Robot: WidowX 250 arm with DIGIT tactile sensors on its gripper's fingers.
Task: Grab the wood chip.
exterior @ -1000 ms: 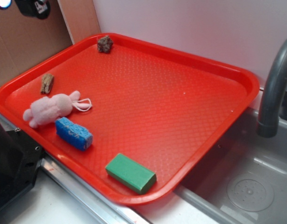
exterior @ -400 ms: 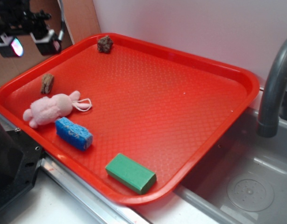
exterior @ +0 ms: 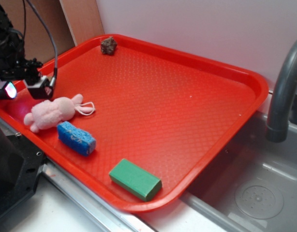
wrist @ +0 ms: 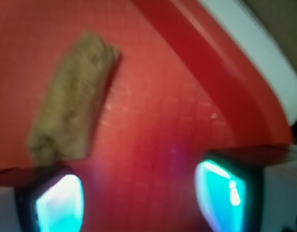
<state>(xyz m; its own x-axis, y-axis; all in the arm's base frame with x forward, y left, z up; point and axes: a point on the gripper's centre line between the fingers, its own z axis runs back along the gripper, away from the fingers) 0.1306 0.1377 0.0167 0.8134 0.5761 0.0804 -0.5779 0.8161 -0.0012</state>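
The scene is seen by the exterior view from high up and off to one side, looking down across the whole red tray [exterior: 187, 111], with a grey tap [exterior: 284, 92] at the right edge. The wrist view is set on the arm and points down from very close, so things are blurred. Only a small corner of the tray [wrist: 187, 72] is shown there. That left tray corner is shared by both views.

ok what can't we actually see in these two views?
- Exterior: wood chip hidden behind the gripper.
- Wrist: wood chip blurred; its lower end is cut off by the left finger, so contact is unclear.
- Exterior: faucet cut off by the right edge.
- Exterior: dark lump too small to identify.
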